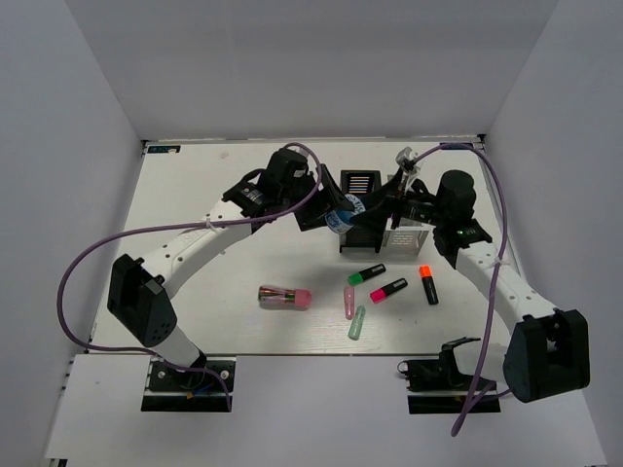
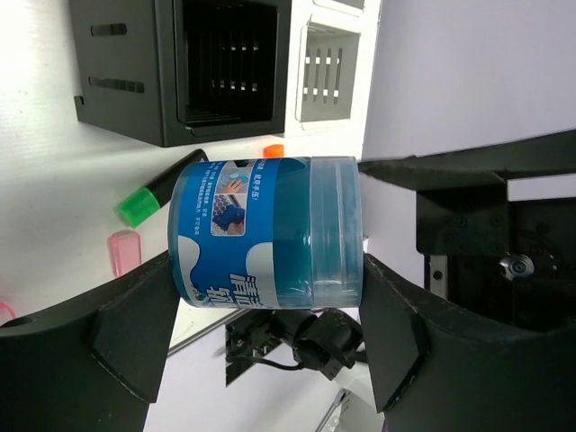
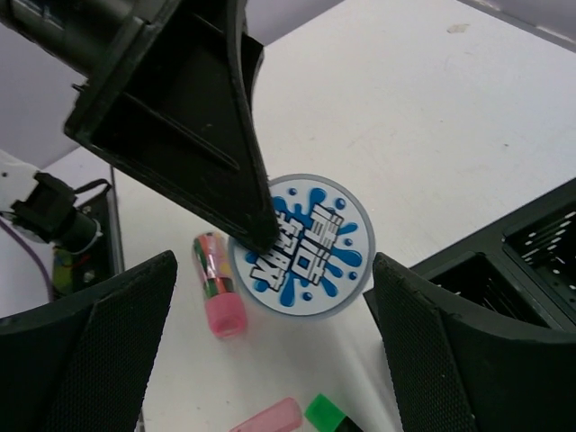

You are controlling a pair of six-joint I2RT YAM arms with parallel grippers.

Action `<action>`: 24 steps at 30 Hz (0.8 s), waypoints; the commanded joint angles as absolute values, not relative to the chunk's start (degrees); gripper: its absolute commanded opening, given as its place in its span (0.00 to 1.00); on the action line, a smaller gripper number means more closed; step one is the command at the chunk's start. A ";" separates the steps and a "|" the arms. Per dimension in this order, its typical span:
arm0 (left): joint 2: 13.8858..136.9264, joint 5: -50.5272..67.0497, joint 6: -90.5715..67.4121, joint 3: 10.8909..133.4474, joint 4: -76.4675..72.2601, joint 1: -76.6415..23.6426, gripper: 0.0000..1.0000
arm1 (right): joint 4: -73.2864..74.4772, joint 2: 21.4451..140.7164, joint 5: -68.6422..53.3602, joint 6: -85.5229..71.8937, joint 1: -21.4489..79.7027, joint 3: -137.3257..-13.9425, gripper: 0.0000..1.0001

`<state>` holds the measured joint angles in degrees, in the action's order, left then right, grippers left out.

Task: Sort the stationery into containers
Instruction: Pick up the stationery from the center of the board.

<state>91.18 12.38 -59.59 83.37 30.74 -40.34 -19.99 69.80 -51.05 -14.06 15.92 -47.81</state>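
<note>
Left hand [image 2: 265, 263] is clamped on the see-through blue round tub with the blue-white label [image 2: 261, 225], one finger on each side of it. In the top view the tub sits just beside the left side of the black slatted two-compartment organizer box [image 1: 360, 183], approx mid-worktop. It's not touching the white worktop [image 1: 175, 195].

Right hand [image 3: 274, 256] is spread wide open with nothing gripped. From its wrist cam the tub's splash-print lid shows btw its two fingers, lower down, with a left-hand finger over the lid's edge.

The white/silver mesh organizer box [image 1: 409, 236] stands right next to the black one, on its right.

Everything else is lying loose on the worktop in front of the boxes:
- black highlighter w/ green cap [image 1: 367, 274]
- black highlighter w/ pink cap [image 1: 388, 290]
- black highlighter w/ orange cap [image 1: 427, 284]
- pale pink capsule piece [image 1: 348, 303] and pale green capsule piece [image 1: 357, 322], close together
- pink metallic cylinder [image 1: 284, 297], on its side, further left
</note>
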 commanded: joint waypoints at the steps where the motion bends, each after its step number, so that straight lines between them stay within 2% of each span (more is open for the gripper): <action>1: 88.77 13.45 -59.94 86.13 27.42 -40.96 0.00 | -14.33 68.64 -47.46 -7.38 16.44 -48.95 0.90; 13: 88.94 14.41 -61.00 85.26 25.76 -41.75 0.00 | -17.31 71.63 -47.46 -10.63 17.40 -48.69 0.90; 17: 88.68 14.85 -61.70 84.29 24.87 -41.84 0.00 | -19.15 73.03 -47.55 -12.47 17.58 -49.39 0.85; 24: 89.56 15.47 -62.49 84.29 23.64 -42.36 0.00 | -24.87 73.74 -48.87 -16.61 17.58 -48.95 0.88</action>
